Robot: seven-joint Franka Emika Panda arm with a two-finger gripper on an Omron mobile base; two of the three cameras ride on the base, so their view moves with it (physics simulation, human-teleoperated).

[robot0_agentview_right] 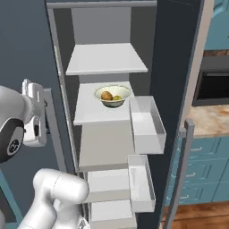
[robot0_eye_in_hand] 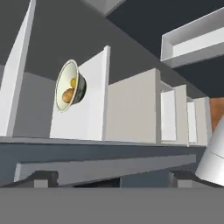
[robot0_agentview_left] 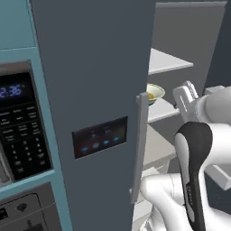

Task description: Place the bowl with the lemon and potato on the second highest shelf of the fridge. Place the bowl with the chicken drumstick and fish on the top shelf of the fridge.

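The fridge stands open, and inside it the flat, pale grey-white shelf boards are stacked one under the other. The top shelf [robot0_agentview_right: 106,58] is a smooth, matte board. On the second highest shelf [robot0_agentview_right: 89,112], just below it, sits the bowl with the lemon and potato [robot0_agentview_right: 112,95], wide and shallow, cream-coloured with a greenish rim. It rests near the back half of the board, upright. In the bowl the tan-brown oval potato [robot0_agentview_right: 106,95] lies beside the small, round yellow lemon [robot0_agentview_right: 117,97]; they seem to touch.

On the open right door [robot0_agentview_right: 174,67], dark and smooth, hang pale box-shaped door bins [robot0_agentview_right: 147,125] with thin walls. The left door [robot0_agentview_left: 90,90] is dark grey with a glossy black control panel [robot0_agentview_left: 100,136] and a long grey handle [robot0_agentview_left: 140,144].

The claw [robot0_eye_in_hand: 111,179] is outside the fridge, well apart from the bowl. Its two dark finger tips [robot0_eye_in_hand: 41,178] stand wide apart and hold nothing.
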